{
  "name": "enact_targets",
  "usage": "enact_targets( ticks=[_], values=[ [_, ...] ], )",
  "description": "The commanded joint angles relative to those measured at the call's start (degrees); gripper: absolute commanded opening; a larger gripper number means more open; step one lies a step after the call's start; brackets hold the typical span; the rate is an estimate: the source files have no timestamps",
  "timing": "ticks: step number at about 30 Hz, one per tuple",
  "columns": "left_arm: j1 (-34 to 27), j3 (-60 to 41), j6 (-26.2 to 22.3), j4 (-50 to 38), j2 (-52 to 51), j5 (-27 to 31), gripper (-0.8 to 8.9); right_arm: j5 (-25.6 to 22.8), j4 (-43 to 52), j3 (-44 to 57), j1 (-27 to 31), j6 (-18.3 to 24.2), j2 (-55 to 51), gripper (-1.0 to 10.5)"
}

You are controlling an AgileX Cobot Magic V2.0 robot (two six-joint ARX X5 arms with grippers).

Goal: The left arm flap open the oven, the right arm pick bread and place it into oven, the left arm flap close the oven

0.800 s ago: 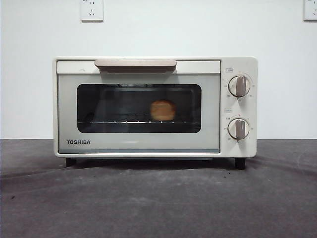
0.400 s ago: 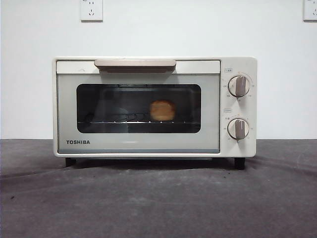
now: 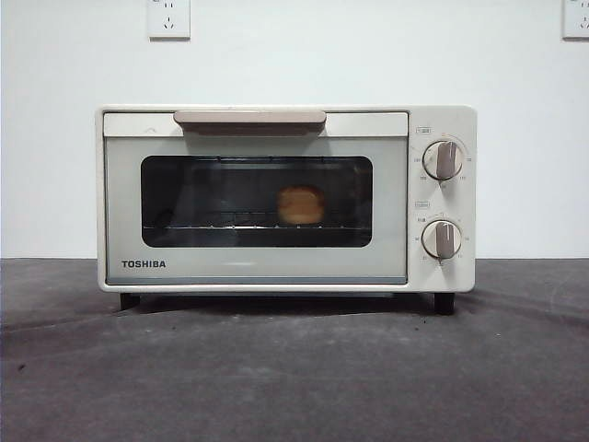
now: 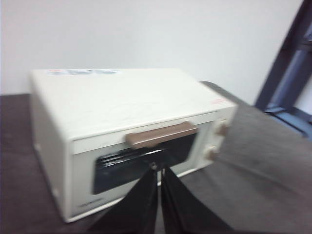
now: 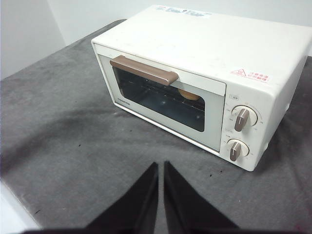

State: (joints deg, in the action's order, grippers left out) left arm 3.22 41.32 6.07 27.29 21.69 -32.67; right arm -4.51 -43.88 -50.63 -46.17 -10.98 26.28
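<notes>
The cream-white oven stands in the middle of the dark table with its door closed. Its beige handle runs along the top of the door. The bread sits on the rack inside, seen through the dark glass, right of centre. In the right wrist view the oven shows whole and the bread peeks through the window. My left gripper is shut and empty, held in the air in front of the oven, higher than the handle. My right gripper is shut, empty, well back from the oven.
Two beige knobs sit on the oven's right panel. A white wall with sockets rises behind it. The grey table cloth spreads in front. A dark frame stands off the table's side in the left wrist view.
The oven has shifted very slightly to the left in the front view. The bread stays on the rack and no arm shows in that view.
</notes>
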Motion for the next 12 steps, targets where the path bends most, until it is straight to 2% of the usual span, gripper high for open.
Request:
enact_targets(
  ticks=[1,7,12],
  values=[
    [-1.5,-9.1,-3.7,-4.3,-5.2,2.0,0.20,0.0,0.6,-0.8,-0.5,-0.6,0.1,0.2],
    [-2.3,-27.5,-0.7,-13.0,-14.3,17.5,0.20,0.0,0.6,-0.8,-0.5,-0.6,0.1,0.2],
    [-2.3,-34.5,-0.5,-13.7,-18.6,25.9,0.20,0.0,0.6,-0.8,-0.5,-0.6,0.1,0.2]
  ],
)
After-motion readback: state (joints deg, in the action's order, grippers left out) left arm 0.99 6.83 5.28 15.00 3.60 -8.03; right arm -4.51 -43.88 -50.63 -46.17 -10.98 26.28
